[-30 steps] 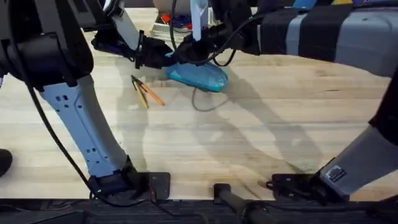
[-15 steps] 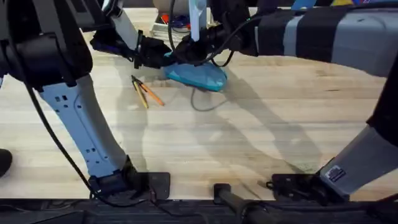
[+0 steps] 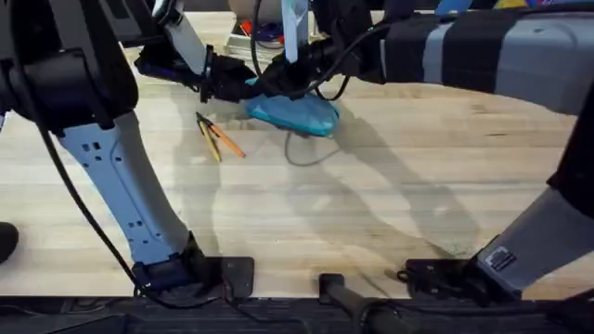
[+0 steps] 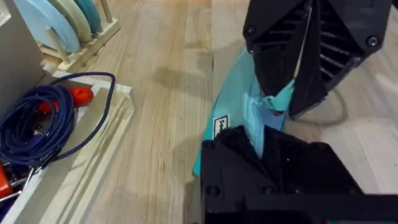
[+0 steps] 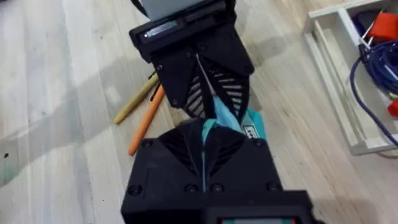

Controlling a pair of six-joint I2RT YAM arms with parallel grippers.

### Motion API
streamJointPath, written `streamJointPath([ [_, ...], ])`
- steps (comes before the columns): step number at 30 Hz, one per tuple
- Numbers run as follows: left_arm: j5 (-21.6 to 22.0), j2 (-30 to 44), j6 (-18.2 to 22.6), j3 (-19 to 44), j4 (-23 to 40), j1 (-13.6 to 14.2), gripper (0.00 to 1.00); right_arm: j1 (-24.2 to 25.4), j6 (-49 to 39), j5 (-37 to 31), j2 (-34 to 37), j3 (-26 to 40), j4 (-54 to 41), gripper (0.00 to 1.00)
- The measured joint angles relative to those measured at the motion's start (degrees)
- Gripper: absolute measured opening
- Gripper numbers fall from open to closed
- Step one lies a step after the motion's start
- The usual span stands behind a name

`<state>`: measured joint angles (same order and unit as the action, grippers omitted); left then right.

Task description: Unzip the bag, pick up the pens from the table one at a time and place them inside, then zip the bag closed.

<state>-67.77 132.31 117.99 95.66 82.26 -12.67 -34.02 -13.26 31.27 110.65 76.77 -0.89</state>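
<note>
The teal bag (image 3: 304, 113) lies on the table (image 3: 371, 213) at the far middle, and both arms meet over its left end. My left gripper (image 3: 243, 88) is shut on the bag's end fabric (image 4: 227, 99), seen closely as the left gripper (image 4: 261, 140). Facing it, my right gripper (image 3: 278, 83) is shut on a teal strip of the bag (image 5: 252, 124), shown as the right gripper (image 5: 205, 127). Two pens, one yellow (image 3: 209, 141) and one orange (image 3: 228, 142), lie together on the table left of the bag; the orange pen (image 5: 146, 121) and the yellow pen (image 5: 134, 102) appear beside the fingers.
A white tray (image 4: 115, 109) holding a coiled blue cord (image 4: 37, 118) and a red item sits behind the bag. A wooden rack with pale blue discs (image 4: 59, 25) stands farther back. The thin shadow of an arm's cable lies just in front of the bag.
</note>
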Motion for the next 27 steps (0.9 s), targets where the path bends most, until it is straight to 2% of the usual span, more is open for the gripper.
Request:
streamJointPath([
  [16,0.07,0.0,0.0,0.0,0.05,0.09,0.042,-0.44,0.03,0.04,0.0,0.11,-2.7,0.051],
  [18,0.04,0.0,0.0,0.0,0.0,0.15,0.042,-0.52,0.26,0.47,0.0,0.11,-2.78,0.219],
  [23,0.04,0.0,0.0,0.02,-0.78,0.32,0.042,-1.39,3.2,2.54,0.0,0.13,-3.28,0.928],
  [24,0.07,0.0,-0.02,0.04,-0.85,0.37,0.042,-1.52,4.09,2.67,0.0,0.13,-3.28,0.976],
  [27,0.06,0.0,0.0,0.04,-0.79,0.37,0.042,-1.62,7.14,2.82,-0.46,0.15,-3.23,0.995],
])
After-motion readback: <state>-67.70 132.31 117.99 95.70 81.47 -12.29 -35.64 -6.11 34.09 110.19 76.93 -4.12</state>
